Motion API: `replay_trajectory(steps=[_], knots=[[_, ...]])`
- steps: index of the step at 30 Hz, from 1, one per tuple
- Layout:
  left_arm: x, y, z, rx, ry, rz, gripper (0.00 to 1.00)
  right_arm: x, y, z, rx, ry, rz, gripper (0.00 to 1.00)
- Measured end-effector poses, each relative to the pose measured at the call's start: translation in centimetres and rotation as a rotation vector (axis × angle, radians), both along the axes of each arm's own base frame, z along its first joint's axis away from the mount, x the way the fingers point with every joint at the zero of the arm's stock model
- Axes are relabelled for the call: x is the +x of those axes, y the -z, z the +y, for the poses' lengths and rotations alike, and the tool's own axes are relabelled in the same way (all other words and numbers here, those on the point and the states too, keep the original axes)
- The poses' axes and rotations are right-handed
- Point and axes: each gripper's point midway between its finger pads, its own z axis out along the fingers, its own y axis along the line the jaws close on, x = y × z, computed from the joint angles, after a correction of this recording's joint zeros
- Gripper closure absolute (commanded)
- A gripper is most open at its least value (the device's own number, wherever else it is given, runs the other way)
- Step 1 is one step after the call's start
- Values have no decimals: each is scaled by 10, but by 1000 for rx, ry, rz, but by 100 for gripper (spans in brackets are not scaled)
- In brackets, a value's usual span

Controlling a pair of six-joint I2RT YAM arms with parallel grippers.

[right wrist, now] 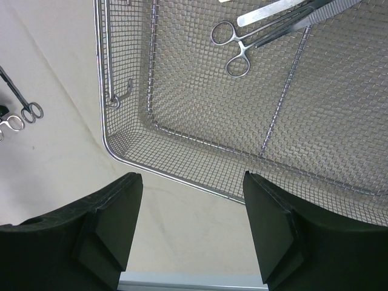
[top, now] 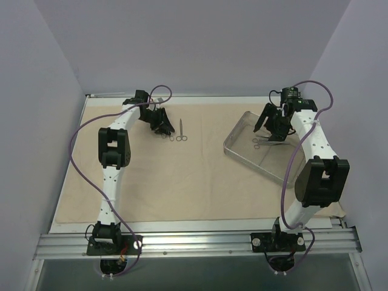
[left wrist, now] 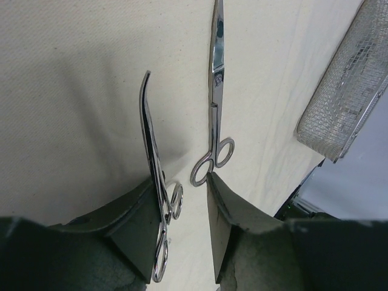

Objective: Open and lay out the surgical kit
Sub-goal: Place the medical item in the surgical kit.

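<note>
The beige cloth wrap (top: 182, 182) lies spread flat over the table. Straight scissors (top: 182, 130) lie on it; they also show in the left wrist view (left wrist: 215, 85). Curved forceps (left wrist: 150, 145) lie beside them, with the ring handles between my left fingers. My left gripper (top: 160, 124) (left wrist: 179, 182) is open and low over the cloth. The tray (top: 242, 159) is wire mesh (right wrist: 182, 121) and sits at the right. It holds ring-handled forceps (right wrist: 233, 48) and tweezers (right wrist: 273, 11). My right gripper (top: 270, 130) (right wrist: 193, 179) is open and empty above the tray's edge.
The tray's corner shows at the right of the left wrist view (left wrist: 345, 103). The two laid-out instruments show at the left edge of the right wrist view (right wrist: 21, 103). The table's metal rail (top: 194, 242) runs along the near edge, and walls close in the sides.
</note>
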Motion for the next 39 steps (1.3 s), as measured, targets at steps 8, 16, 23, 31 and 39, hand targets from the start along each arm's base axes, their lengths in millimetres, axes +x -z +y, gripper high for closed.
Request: replay_trajectory(steps=[8, 16, 23, 31, 39], knots=[[1, -1, 8, 67, -11, 0, 53, 2, 0, 2, 0, -5, -8, 32], [5, -2, 17, 144, -14, -30, 52, 2, 0, 3, 1, -7, -7, 32], [5, -2, 18, 185, -2, -50, 52, 2, 2, 6, 0, -15, -1, 32], [11, -10, 38, 312, -31, -103, 48, 7, 15, 0, -36, -1, 18, 31], [14, -63, 62, 428, -108, -211, 47, 28, 54, -14, -112, 22, 63, 47]])
